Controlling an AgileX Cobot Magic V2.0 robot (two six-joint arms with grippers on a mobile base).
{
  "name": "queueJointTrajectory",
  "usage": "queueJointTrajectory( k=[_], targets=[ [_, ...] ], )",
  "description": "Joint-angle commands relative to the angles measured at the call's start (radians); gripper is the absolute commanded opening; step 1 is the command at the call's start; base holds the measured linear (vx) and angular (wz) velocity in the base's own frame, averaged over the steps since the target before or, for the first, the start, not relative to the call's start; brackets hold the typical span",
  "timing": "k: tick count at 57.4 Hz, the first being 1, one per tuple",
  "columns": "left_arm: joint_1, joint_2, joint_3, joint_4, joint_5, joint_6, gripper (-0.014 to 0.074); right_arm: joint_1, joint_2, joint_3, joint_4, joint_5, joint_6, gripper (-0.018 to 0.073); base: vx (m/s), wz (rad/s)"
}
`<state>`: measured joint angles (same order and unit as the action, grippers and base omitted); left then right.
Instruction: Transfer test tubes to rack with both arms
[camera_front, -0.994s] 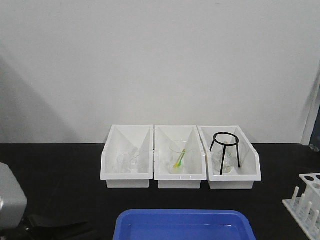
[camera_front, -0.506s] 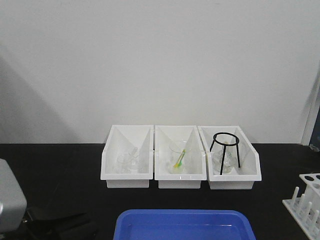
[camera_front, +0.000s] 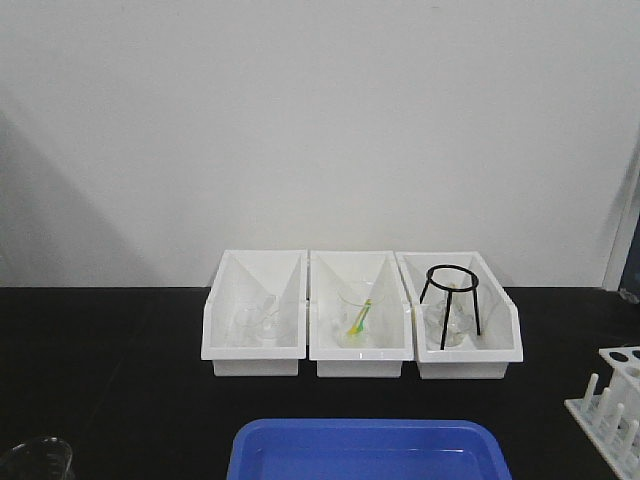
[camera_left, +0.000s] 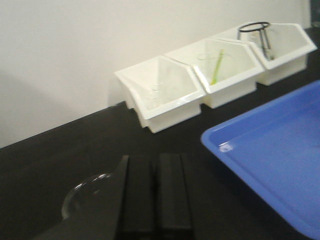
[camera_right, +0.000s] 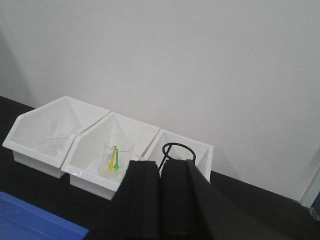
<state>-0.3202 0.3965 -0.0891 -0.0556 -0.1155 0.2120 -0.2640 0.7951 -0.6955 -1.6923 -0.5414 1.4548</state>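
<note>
At front view's right edge, rack (camera_front: 612, 398)

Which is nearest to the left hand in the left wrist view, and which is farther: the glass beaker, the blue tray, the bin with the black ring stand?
From the left hand:
1. Glass beaker, right beside it on its left.
2. Blue tray, to the right.
3. Bin with the black ring stand, far upper right by the wall.
</note>
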Motion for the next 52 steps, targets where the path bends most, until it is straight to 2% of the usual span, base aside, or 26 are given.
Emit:
queueJointTrajectory(
  k=[1,6,10,15,21,52],
  targets=[
    [0.090,-0.121,0.080,-0.047,-0.131,-0.015,-0.0015,-0.007,-0.007,-0.031,0.037,0.012,-0.003,-0.0008,0.00,0.00],
    [0.153,-0.246,0.151,-0.069,-0.121,-0.015,-0.0015,-0.007,-0.007,-0.031,0.037,0.012,-0.003,-0.0008,0.00,0.00],
    [0.189,-0.318,0.143,-0.066,0.007,0.019,-0.0015,-0.007,-0.007,-0.031,0.037,0.012,-0.003,-0.0008,0.00,0.00],
    [0.212,-0.381,0.146,-0.064,0.062,0.058,-0.0015,-0.007,-0.007,-0.031,0.037,0.012,-0.003,-0.0008,0.00,0.00],
    [0.212,-0.433,0.146,-0.068,0.100,0.092,-0.0015,-0.007,-0.007,-0.031,0.037,0.012,-0.003,-0.0008,0.00,0.00],
    [0.212,-0.425,0.146,-0.069,0.116,0.091,-0.0015,-0.007,-0.007,-0.031,0.030,0.010,-0.003,-0.0008,0.00,0.00]
  ],
)
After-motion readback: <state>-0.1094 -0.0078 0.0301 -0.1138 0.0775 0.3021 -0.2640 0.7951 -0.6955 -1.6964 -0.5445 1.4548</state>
